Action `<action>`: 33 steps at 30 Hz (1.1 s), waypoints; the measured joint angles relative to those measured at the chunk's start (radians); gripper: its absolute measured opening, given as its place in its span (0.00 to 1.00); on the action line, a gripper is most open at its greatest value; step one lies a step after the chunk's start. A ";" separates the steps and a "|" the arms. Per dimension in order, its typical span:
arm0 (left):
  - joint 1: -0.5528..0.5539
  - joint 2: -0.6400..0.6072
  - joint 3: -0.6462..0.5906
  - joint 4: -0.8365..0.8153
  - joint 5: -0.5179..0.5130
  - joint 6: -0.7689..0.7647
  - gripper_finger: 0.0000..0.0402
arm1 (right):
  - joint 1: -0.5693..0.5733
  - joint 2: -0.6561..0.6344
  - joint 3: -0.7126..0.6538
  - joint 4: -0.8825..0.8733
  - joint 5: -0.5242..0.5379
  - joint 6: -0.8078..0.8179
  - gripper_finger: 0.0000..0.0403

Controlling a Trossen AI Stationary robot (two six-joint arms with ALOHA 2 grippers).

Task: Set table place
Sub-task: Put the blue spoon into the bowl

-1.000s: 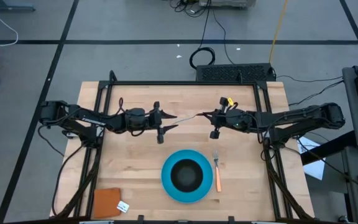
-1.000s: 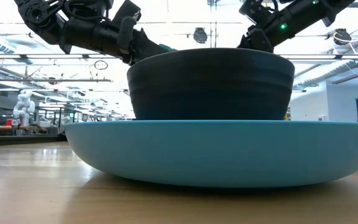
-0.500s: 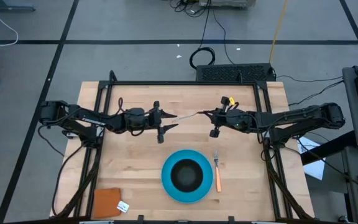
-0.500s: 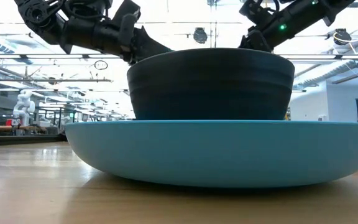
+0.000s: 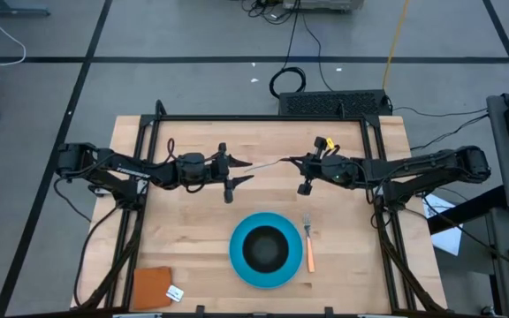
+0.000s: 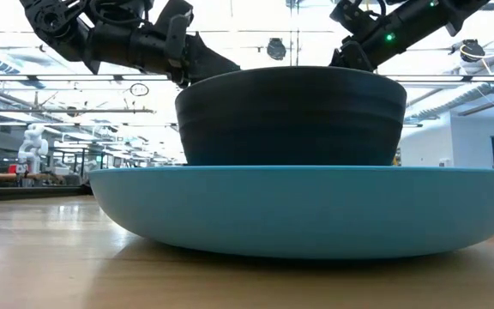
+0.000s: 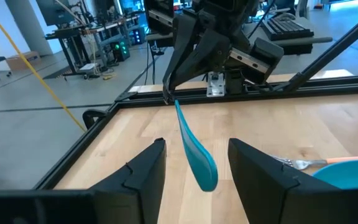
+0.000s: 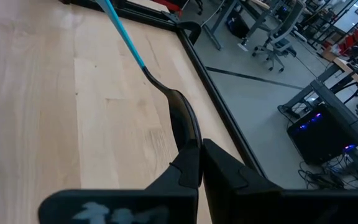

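Teal-handled spoon (image 7: 193,147) hangs in the air between the two arms, over the far-middle of the table (image 5: 184,230), well above the wood. Right gripper (image 5: 292,162) is pinched shut on the dark bowl end; the right wrist view shows the fingers (image 8: 194,163) closed on the spoon bowl. Left gripper (image 5: 242,172) stands spread, one finger on either side of the handle tip and not touching it; the left finger (image 7: 143,172) is clear of the teal. Against the pictures half a second and one second back, little has shifted: both arms and spoon have moved only slightly, and the jaws are open as before. Judgement: a paused handover, the left not yet closed, so the spoon remains the only piece not laid. Long axis runs roughly left-right across the table, handle end pointing at the left gripper, bowl end at the right, with a slight tilt. Blue plate (image 5: 239,261) sits near the front edge with the black bowl (image 5: 264,247) on it; the orange-handled fork (image 5: 309,246) lies just beside the plate's right rim.
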 joint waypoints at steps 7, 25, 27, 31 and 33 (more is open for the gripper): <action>0.000 0.000 0.000 0.000 0.000 -0.002 0.45 | 0.000 0.000 0.000 0.000 0.000 0.000 0.00; 0.000 0.000 0.000 0.001 0.000 -0.019 0.22 | 0.000 0.000 0.000 0.000 0.000 0.001 0.00; 0.000 0.000 0.000 0.000 0.000 -0.017 0.19 | 0.000 0.000 0.000 0.000 0.000 0.001 0.00; 0.000 0.000 0.000 -0.001 0.000 -0.009 0.14 | 0.000 0.000 0.000 0.000 0.000 0.001 0.00; 0.000 0.000 0.000 -0.002 0.000 0.001 0.11 | 0.000 0.000 0.000 -0.001 0.000 0.003 0.00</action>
